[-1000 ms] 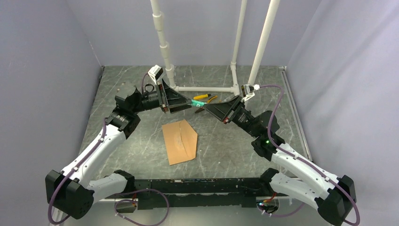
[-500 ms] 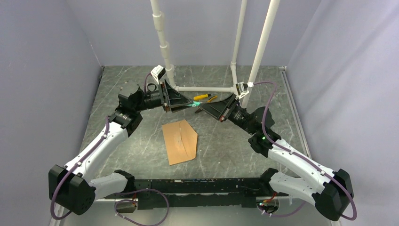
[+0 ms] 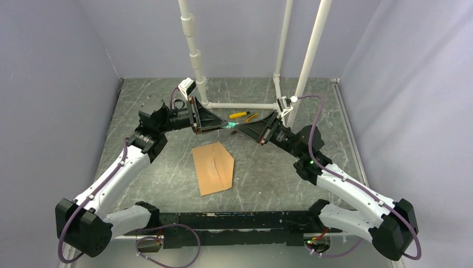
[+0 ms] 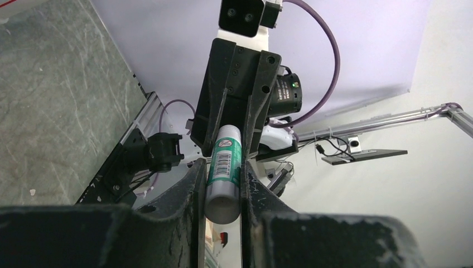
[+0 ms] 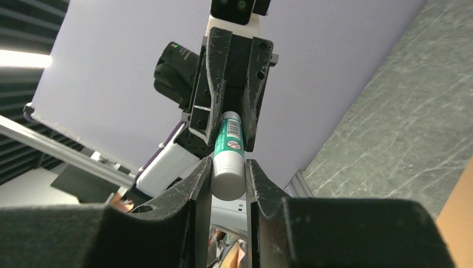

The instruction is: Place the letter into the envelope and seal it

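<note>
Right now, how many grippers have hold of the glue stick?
2. The left gripper clamps one end of the glue stick, the right gripper the other, in midair.

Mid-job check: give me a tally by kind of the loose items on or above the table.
Envelope: 1
Glue stick: 1
Yellow-handled items, kind unclear: 2
Total: 4

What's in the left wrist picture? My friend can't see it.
A green-and-white glue stick is gripped from both ends: the left gripper pinches the near end, the right gripper the far end.
</note>
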Robot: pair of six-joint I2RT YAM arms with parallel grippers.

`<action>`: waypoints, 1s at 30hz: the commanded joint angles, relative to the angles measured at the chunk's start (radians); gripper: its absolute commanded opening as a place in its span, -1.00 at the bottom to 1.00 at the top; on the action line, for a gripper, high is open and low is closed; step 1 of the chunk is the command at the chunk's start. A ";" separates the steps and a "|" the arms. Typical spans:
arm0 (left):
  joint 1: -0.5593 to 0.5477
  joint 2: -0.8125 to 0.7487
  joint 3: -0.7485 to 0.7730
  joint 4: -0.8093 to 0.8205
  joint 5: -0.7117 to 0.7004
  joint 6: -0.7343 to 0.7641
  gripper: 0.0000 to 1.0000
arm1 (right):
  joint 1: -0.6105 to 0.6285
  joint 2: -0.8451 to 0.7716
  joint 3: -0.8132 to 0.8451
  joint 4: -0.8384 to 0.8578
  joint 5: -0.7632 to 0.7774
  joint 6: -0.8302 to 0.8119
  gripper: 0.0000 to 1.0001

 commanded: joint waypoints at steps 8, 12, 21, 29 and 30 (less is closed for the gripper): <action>0.059 -0.048 0.014 0.027 0.046 -0.025 -0.95 | -0.065 -0.054 0.020 0.386 -0.233 0.030 -1.00; 0.071 -0.071 0.042 -0.045 0.056 0.041 -0.95 | -0.109 -0.119 0.029 0.304 -0.255 -0.020 -1.00; 0.074 -0.089 0.055 -0.101 0.032 0.077 -0.95 | -0.124 -0.181 0.063 0.064 -0.243 -0.175 -1.00; 0.074 -0.094 0.130 -0.336 -0.039 0.274 -0.95 | -0.131 -0.130 0.257 -0.507 -0.109 -0.491 -1.00; 0.074 -0.095 0.150 -0.417 -0.076 0.334 -0.95 | -0.130 -0.099 0.292 -0.608 -0.069 -0.526 -1.00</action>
